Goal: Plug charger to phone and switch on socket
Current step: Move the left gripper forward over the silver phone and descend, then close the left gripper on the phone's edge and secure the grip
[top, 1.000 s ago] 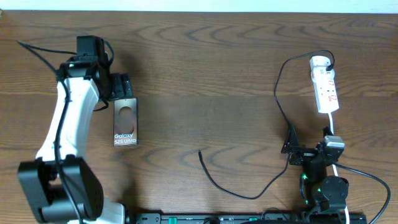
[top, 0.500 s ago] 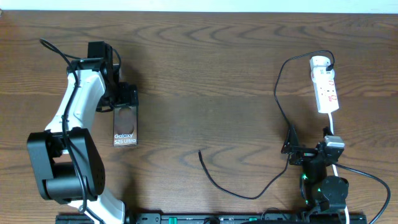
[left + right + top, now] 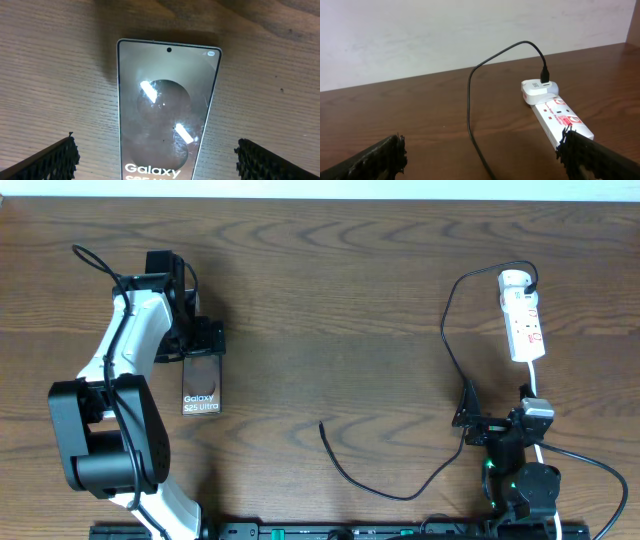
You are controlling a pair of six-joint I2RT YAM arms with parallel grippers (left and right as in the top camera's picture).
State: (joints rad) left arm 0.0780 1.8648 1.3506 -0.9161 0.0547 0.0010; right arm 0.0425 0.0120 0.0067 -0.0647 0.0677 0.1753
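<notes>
Two Open Grippers, Charger Tip Free on Table

Both end effectors are released. The left gripper [image 3: 201, 342] hovers over the far end of the phone [image 3: 201, 385], its fingers spread wide on either side and clear of the edges. The phone lies flat, face up, at the left of the table [image 3: 330, 300]. The right gripper [image 3: 481, 145] is spread and empty, facing the socket [image 3: 523, 315] at far right. The charger [image 3: 444, 330] runs from the socket's far end; its free tip lies near centre, well apart from the phone.
</notes>
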